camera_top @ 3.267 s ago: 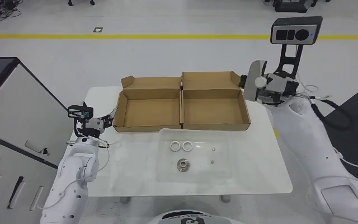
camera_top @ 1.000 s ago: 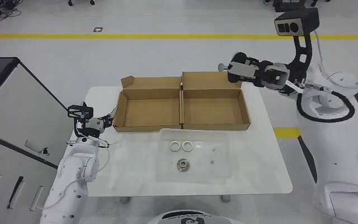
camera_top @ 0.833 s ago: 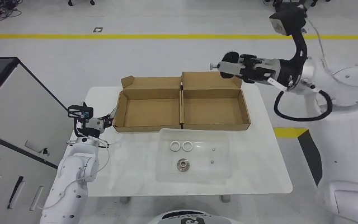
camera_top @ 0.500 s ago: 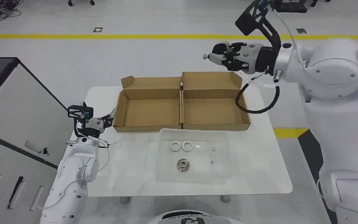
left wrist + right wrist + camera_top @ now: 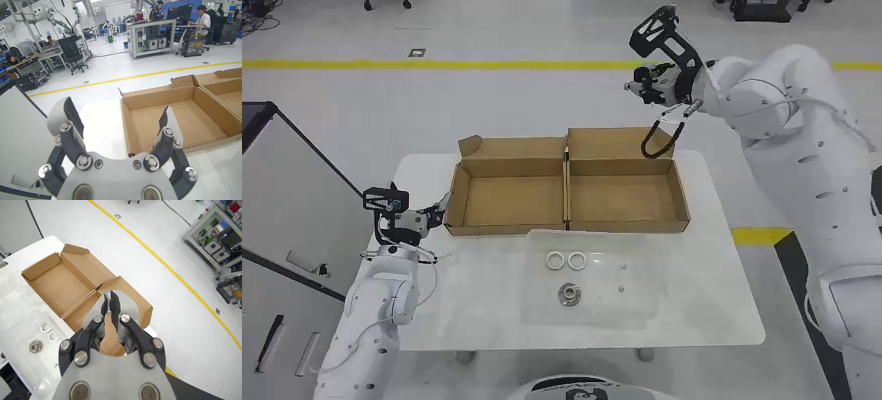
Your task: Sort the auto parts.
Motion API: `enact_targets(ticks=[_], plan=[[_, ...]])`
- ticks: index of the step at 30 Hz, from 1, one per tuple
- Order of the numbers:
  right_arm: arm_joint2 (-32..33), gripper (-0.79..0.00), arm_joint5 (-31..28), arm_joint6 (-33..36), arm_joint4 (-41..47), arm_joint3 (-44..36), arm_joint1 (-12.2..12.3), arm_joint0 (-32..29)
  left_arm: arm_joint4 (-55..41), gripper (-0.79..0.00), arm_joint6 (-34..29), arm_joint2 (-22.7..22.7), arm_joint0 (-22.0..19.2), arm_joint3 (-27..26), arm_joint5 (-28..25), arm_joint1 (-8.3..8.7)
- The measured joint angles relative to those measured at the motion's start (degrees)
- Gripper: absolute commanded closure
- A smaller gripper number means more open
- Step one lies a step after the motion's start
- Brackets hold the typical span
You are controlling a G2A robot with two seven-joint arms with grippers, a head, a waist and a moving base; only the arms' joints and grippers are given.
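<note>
right gripper (image 5: 109, 297) is gripping a bolt (image 5: 108, 303) above far edge of right box (image 5: 622, 200) | left gripper (image 5: 117, 113) is gaping wide beside left box (image 5: 512, 200) | rings (image 5: 550, 262) and flange (image 5: 567, 294) are lying in tray (image 5: 602, 306)

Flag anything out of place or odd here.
The right gripper, shut on a bolt, hangs high over the far edge of the right box. The left box sits square beside it; other parts lie in the tray.

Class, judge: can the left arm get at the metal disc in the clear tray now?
Probably yes: the left jaws are open and empty, the tray has no lid, and nothing blocks the disc.
</note>
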Motion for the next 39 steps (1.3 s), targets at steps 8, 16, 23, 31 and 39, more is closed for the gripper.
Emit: enact_targets(ticks=[8,16,23,31,39], plan=[[-4.0,0.0,1.35,-1.33,-5.09,8.26,-1.06,1.16,0.0,-0.785,0.0,0.0,0.0,0.0,0.0,0.0],[-7.28,0.0,2.98,-1.8,-6.6,15.36,-2.42,1.72,0.0,-0.785,0.0,0.0,0.0,0.0,0.0,0.0],[-7.65,0.0,2.74,-1.77,-5.18,17.89,-2.91,2.07,0.0,-0.785,0.0,0.0,0.0,0.0,0.0,0.0],[-7.76,0.0,3.18,-1.98,-5.62,18.05,-2.9,1.77,0.0,-0.785,0.0,0.0,0.0,0.0,0.0,0.0],[-12.19,0.0,8.25,2.08,-7.75,24.15,-4.88,1.6,0.0,-0.785,0.0,0.0,0.0,0.0,0.0,0.0]])
